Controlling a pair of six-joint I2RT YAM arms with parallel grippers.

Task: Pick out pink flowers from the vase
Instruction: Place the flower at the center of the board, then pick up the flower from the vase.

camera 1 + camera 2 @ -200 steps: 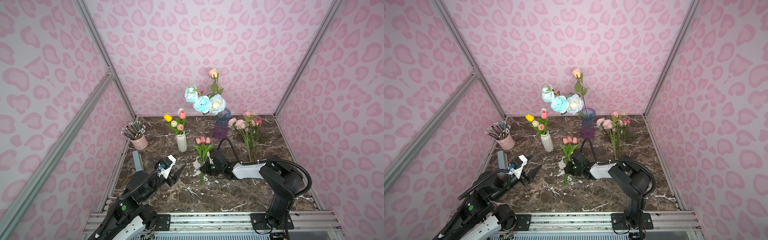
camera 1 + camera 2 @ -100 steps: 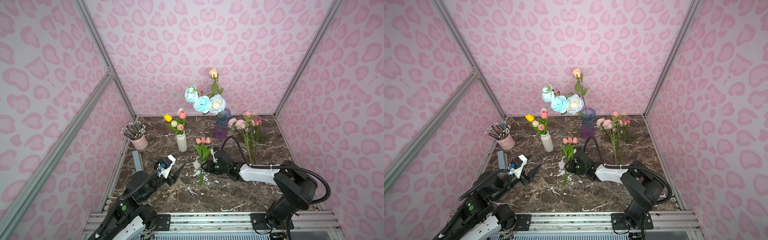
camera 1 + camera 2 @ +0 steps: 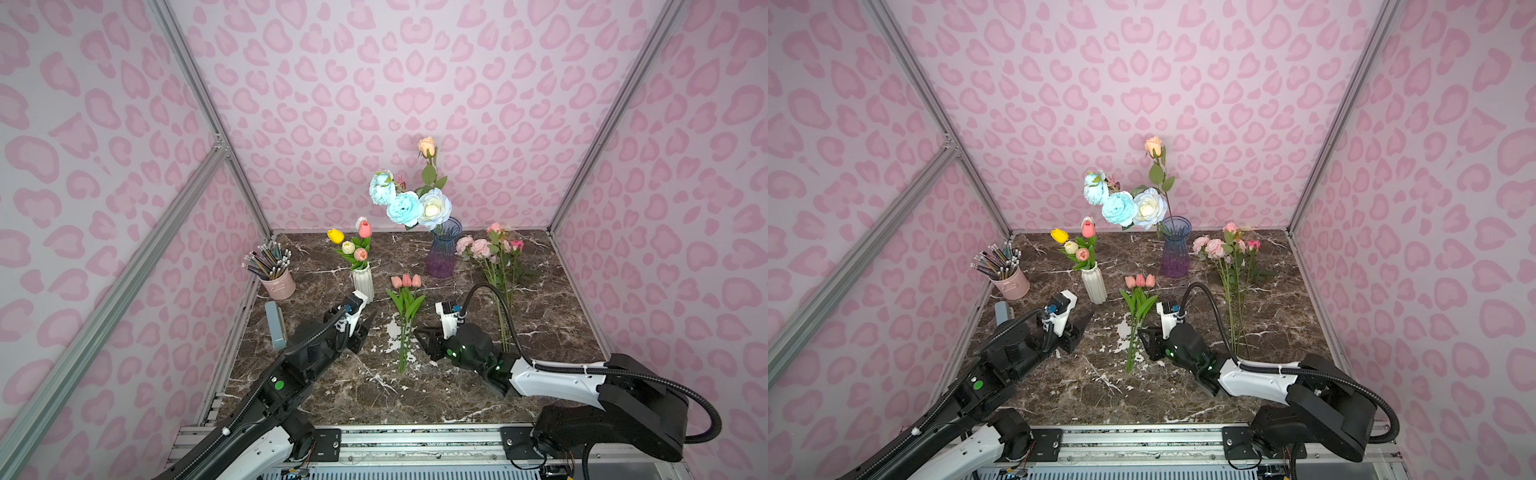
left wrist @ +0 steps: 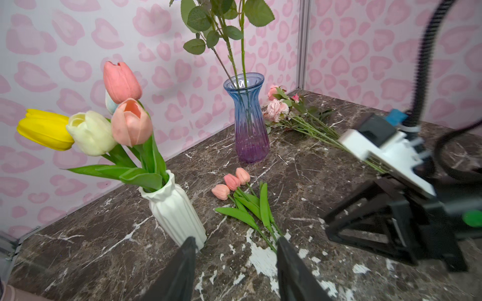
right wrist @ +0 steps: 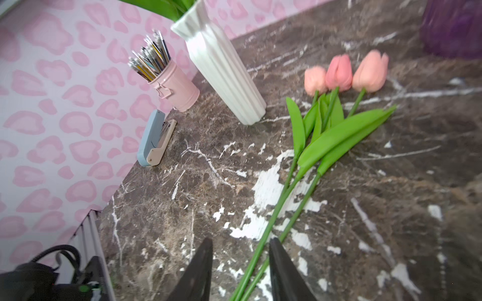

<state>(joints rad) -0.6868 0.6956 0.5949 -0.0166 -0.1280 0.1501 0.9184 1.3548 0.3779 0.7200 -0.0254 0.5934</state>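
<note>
Right tool has released three pink tulips, now flat on the surface, stems running below its parted jaws. Left tool, parted and empty, is nearer the white vase holding two more pink tulips.

Pink pencil cup at left edge of marble table, by wall; grey-blue stapler near it, toward front.

The left arm reaches forward, fairly high up. The left gripper has its jaws apart. The right arm lies low and points sideways toward it. The right gripper is parted too.
</note>
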